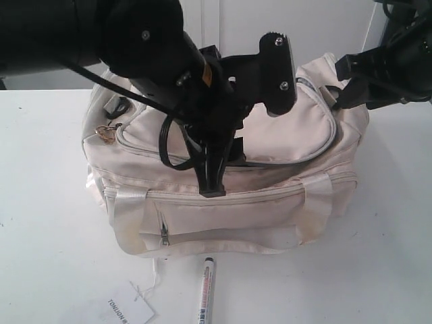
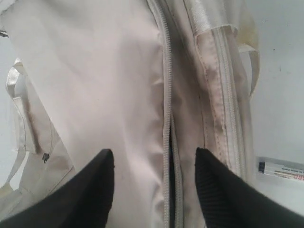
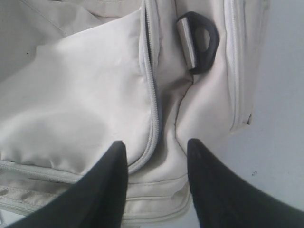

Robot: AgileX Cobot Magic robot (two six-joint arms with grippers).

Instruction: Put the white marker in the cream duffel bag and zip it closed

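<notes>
At lower left we see a flat white paper tag (image 1: 128, 312). At lower centre the slim white marker (image 1: 206, 291), black-capped, lies on the smooth white table (image 1: 47, 216) just below the soft cream fabric duffel bag (image 1: 283, 202). Our left gripper (image 2: 153, 159) hangs released over the ribbed zip (image 2: 166, 85). At upper right, the right gripper (image 3: 156, 147) is likewise released.

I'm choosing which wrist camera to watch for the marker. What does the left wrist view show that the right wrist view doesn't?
Only left wrist: the marker on the table beside the bag, and a satin handle. Only right wrist: a black strap ring. Both: cream bag fabric, a zip line, table, and open jaws above the bag.
</notes>
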